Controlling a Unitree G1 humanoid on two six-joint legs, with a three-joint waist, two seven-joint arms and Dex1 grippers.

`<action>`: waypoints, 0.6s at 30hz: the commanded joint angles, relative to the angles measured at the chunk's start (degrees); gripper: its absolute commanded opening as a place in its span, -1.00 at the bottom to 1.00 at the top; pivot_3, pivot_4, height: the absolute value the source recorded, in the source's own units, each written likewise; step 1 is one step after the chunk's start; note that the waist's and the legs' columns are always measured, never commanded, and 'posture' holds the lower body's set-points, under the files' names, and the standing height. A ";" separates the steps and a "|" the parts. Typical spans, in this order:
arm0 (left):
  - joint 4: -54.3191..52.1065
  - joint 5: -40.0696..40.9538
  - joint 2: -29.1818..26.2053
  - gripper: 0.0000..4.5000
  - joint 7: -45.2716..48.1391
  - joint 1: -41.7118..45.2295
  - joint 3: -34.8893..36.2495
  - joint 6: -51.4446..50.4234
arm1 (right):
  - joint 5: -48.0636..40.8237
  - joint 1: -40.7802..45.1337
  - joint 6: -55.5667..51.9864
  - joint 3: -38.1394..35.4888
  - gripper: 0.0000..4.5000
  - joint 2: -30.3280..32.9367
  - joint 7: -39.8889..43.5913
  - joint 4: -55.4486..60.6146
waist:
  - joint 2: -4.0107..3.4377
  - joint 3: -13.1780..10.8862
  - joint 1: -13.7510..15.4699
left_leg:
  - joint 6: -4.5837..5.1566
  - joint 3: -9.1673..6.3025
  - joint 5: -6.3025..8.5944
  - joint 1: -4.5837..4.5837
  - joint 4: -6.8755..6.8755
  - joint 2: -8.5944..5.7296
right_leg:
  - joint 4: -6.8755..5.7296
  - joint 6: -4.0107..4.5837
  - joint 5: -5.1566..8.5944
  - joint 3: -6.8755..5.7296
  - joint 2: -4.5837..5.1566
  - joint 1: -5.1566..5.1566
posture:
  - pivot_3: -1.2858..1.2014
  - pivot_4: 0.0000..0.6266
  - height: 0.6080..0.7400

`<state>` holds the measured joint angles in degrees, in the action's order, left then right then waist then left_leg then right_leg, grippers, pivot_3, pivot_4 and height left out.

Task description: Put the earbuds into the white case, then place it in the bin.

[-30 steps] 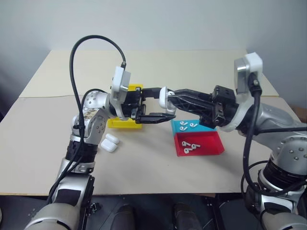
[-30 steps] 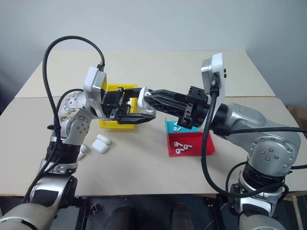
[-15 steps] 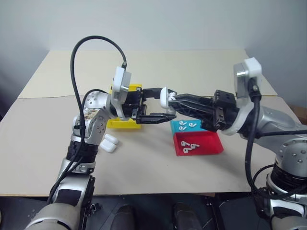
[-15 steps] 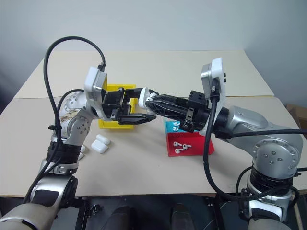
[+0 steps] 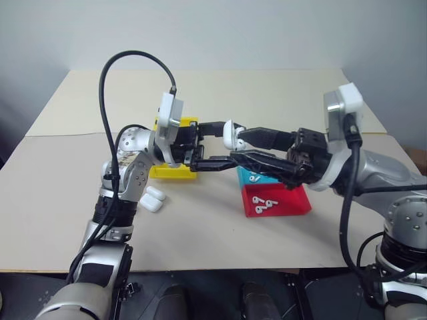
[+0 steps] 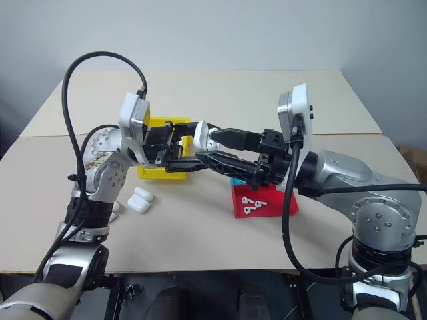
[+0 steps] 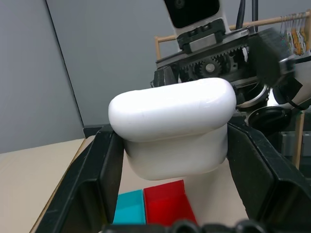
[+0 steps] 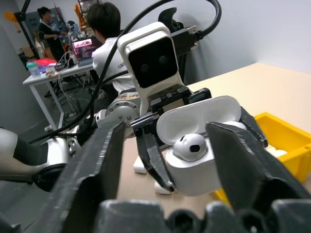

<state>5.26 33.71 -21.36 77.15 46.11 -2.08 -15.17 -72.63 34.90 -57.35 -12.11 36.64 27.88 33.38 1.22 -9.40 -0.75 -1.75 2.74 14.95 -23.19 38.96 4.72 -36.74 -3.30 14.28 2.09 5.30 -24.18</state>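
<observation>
White case (image 8: pixel 199 141) with its lid up sits clamped in my left pincer (image 5: pixel 223 143), two earbuds (image 8: pixel 190 145) inside. My right pincer (image 5: pixel 243 147) stands spread apart around it.

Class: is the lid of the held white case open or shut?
Open: the small glossy white case has its lid raised, two earbuds seated inside.

I count one open white case (image 8: pixel 197 145) holding two earbuds (image 8: pixel 189 144), two cases (image 5: pixel 153 199) on my table (image 5: pixel 200 247), several loose earbuds (image 5: pixel 265 203), three containers.

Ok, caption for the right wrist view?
Open white case held by left end effector, two earbuds seated inside; yellow bin behind.
</observation>
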 commanded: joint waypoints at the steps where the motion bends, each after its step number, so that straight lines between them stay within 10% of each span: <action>1: -0.94 0.83 0.02 0.28 0.53 1.51 0.81 0.96 | -2.86 -0.34 1.58 -2.85 0.99 2.54 -0.49 1.55 | 0.01 0.00 0.05 | 0.00 0.00 0.00 0.00 0.00 0.00 | 0.00 0.00 0.00 -0.01 0.00 0.00 | 0.03 -0.52 1.00; 9: 0.36 -0.11 0.59 0.28 0.89 2.42 0.03 1.35 | -4.45 0.83 3.72 -6.61 0.72 10.81 3.25 1.68 | 0.02 -0.01 0.09 | 0.01 -0.01 0.01 0.00 0.01 0.00 | 0.05 0.00 0.00 0.00 0.00 0.02 | 0.03 -0.52 1.00; 18: 2.41 -2.74 1.60 0.28 1.27 3.28 -2.20 2.37 | 19.81 25.53 12.81 12.44 -0.64 17.93 28.28 -13.99 | 0.00 0.00 -0.23 | 0.03 0.07 0.00 0.11 0.03 0.01 | 0.17 0.01 0.01 0.11 -0.04 -0.03 | 0.03 -0.52 1.00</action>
<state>7.94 31.26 -20.22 78.33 47.77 -4.22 -14.37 -57.30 58.03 -48.28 -1.92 54.11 50.83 21.34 1.22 -9.40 -0.99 -1.72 2.83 14.95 -23.11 39.00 4.72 -36.59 -3.29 14.29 2.22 5.27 -24.24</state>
